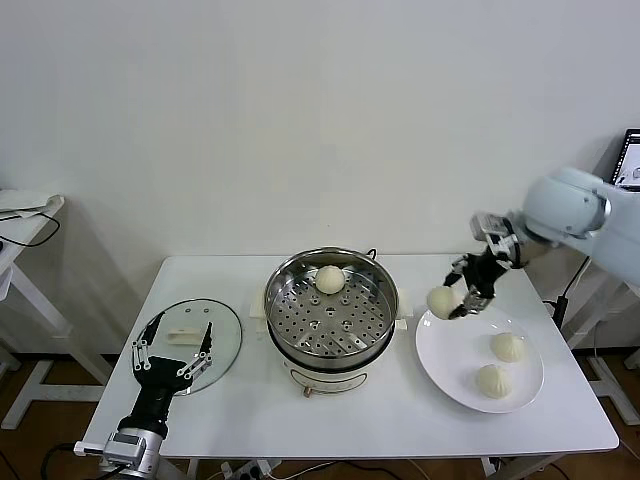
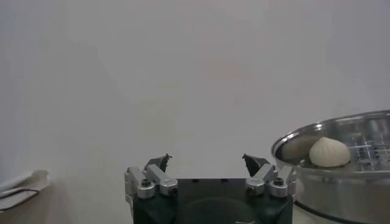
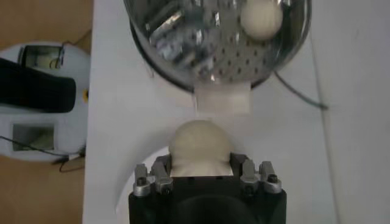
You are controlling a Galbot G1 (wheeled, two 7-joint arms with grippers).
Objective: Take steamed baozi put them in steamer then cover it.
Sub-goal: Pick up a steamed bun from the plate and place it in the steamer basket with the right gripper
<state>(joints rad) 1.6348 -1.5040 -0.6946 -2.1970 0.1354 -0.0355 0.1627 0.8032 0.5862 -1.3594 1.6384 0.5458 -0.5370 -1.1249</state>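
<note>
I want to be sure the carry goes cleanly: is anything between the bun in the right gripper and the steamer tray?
Nothing visible is. The right gripper holds a baozi above the table between the plate and the steamer. The steamer is uncovered; its lid lies on the table at the left end, by the left gripper. One bun sits at the tray's back.
</note>
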